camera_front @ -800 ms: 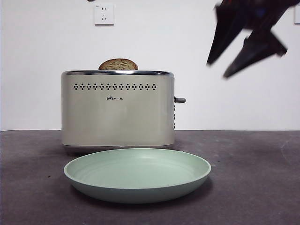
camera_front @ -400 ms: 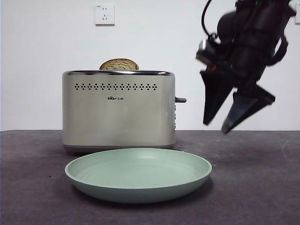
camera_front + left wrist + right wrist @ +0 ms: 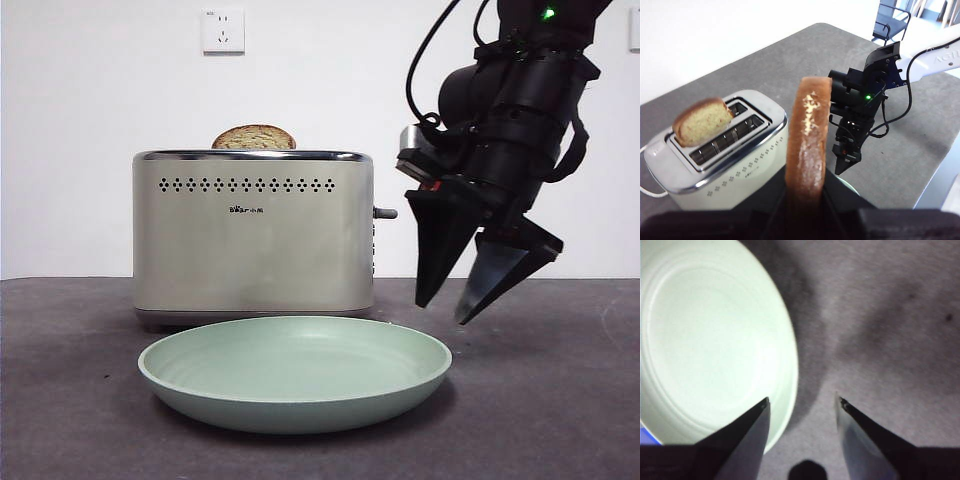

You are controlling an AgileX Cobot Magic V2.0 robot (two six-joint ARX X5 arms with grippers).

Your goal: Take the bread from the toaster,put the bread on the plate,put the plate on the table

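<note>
My left gripper (image 3: 805, 195) is shut on the bread (image 3: 807, 135), a wide brown-crusted slice held upright and edge-on, high above the toaster (image 3: 735, 165); this gripper is out of the front view. The cream toaster (image 3: 252, 240) holds a narrower dome-topped slice (image 3: 253, 138) in its far slot. In front of it the mint-green plate (image 3: 300, 412) lies on the table (image 3: 540, 400). My right gripper (image 3: 441, 313) hangs open just above the plate's right rim, jaws pointing down. In the right wrist view the right gripper (image 3: 802, 400) straddles the edge of the plate (image 3: 705, 340).
The toaster's lever (image 3: 385, 212) sticks out toward the right arm. A wall socket (image 3: 222, 30) sits on the white wall behind. A white cord (image 3: 650, 190) trails from the toaster. The table's edge and a chair (image 3: 890, 20) lie beyond the right arm.
The right arm has come down from the top right corner and moved left, its open jaws now close over the plate's right rim. Toaster, slice and plate have not moved.
</note>
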